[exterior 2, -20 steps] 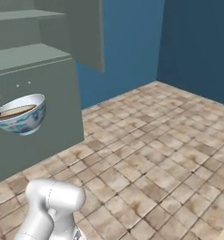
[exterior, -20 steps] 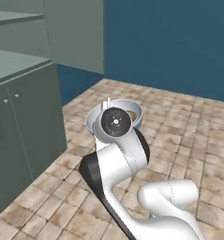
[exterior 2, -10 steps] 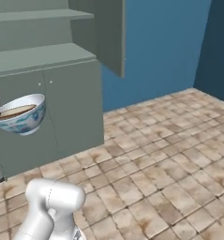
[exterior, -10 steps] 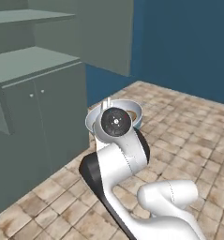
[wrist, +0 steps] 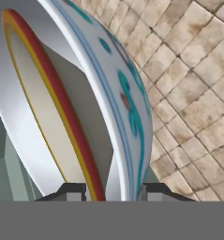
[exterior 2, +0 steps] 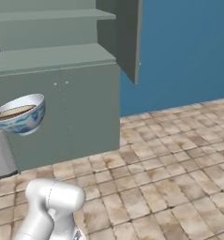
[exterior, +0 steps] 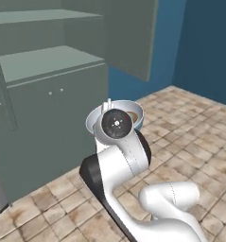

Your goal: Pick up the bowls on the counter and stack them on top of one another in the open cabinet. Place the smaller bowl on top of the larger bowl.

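The gripper [wrist: 111, 190] clamped the rims of both bowls, the smaller bowl [wrist: 48, 108], red and yellow rimmed, nested inside the larger bowl [exterior 2: 20, 114], white with blue pattern, held aloft before the open cabinet [exterior 2: 62, 61].

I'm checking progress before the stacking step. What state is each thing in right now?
Larger bowl: lifted in the air, tilted, clamped at its rim by the hand.
Smaller bowl: nested inside the larger bowl.
Hand: shut on the larger bowl's rim, fingers on either side of the wall.
Cabinet: upper doors open, shelves bare; lower doors shut.
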Tool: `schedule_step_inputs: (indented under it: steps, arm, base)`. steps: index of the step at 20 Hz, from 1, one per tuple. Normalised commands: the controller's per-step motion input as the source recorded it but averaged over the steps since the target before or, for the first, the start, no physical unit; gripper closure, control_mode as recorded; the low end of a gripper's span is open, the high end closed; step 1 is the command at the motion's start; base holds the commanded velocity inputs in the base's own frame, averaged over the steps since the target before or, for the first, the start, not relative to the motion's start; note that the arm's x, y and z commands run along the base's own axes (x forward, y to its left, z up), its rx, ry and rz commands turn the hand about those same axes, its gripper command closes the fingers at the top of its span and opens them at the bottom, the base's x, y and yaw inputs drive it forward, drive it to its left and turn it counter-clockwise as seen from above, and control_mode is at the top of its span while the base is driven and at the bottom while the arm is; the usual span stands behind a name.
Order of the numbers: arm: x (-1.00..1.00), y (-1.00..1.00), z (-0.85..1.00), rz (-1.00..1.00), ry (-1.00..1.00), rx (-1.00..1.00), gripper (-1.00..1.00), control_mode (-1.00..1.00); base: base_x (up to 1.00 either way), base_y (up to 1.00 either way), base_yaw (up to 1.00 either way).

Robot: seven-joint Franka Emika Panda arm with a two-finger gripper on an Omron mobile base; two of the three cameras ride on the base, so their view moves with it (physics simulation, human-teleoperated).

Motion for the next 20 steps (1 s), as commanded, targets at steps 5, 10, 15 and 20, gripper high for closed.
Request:
schedule_step_inputs:
  steps: [5,10,15,20]
  arm:
    - [0.00,0.00,0.00,0.00,0.00,0.00,1.00,1.00]
    - [0.00,0.00,0.00,0.00,0.00,0.00,1.00,1.00]
    - [0.00,0.00,0.00,0.00,0.00,0.00,1.00,1.00]
    - [0.00,0.00,0.00,0.00,0.00,0.00,1.00,1.00]
  base:
    - [0.44,-0.48,0.32]
    - [0.48,-0.57,0.29]
    - [0.75,-0.31,0.23]
    - [0.80,-0.17,0.20]
